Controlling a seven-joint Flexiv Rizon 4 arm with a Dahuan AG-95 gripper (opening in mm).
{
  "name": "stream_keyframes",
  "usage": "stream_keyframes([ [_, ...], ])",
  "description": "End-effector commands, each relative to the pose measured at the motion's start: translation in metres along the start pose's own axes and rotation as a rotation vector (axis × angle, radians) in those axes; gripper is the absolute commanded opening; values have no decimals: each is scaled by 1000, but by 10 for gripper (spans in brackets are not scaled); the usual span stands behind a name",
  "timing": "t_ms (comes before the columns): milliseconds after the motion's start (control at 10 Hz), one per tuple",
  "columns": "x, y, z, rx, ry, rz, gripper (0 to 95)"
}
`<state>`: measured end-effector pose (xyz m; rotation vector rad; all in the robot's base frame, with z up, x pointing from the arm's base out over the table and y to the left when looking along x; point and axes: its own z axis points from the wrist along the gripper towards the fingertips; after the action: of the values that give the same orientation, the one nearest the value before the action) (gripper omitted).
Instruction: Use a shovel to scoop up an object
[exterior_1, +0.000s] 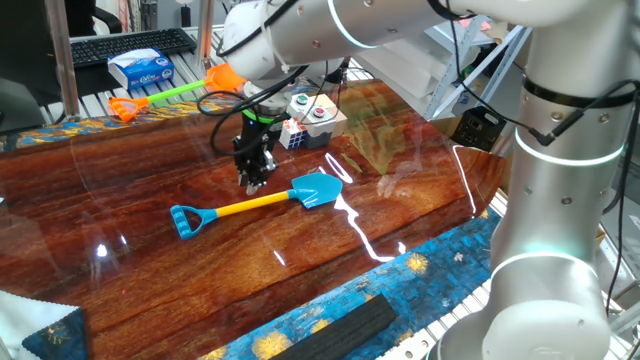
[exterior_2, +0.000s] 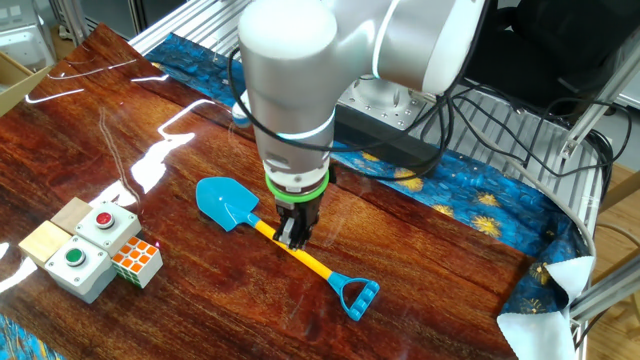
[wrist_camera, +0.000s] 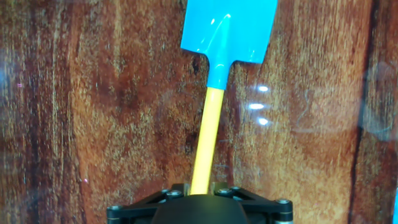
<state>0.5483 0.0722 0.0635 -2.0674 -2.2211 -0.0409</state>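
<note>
The shovel (exterior_1: 262, 202) lies flat on the wooden table, with its light-blue blade (exterior_1: 318, 188) toward the right and its blue D-handle at the left. It also shows in the other fixed view (exterior_2: 240, 207) and in the hand view (wrist_camera: 210, 106). My gripper (exterior_2: 291, 236) stands upright over the middle of the yellow shaft. In the hand view the shaft runs beneath the fingers of the gripper (wrist_camera: 199, 188), which are well clear of it. The Rubik's cube (exterior_1: 291, 133) (exterior_2: 137, 262) rests on the table beyond the blade, next to the button box.
A light-grey box with red and green buttons (exterior_1: 318, 115) (exterior_2: 85, 250) sits against the cube. An orange-bladed, green-shafted toy shovel (exterior_1: 180, 95) lies at the back left, near a tissue pack (exterior_1: 140, 68). A blue patterned cloth (exterior_1: 420, 270) covers the table's near edge.
</note>
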Motion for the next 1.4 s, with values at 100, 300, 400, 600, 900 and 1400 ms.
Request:
stream_keyframes([
  [100,-1,-2,1,-4,-4,1,760],
  [300,-1,-1,6,-9,-5,6,760],
  [400,-2,-1,10,-14,-7,4,760],
  [600,-3,0,17,-19,-11,-4,760],
  [900,-5,1,26,-25,-25,-10,760],
  [1400,-9,1,40,-36,-32,-13,760],
])
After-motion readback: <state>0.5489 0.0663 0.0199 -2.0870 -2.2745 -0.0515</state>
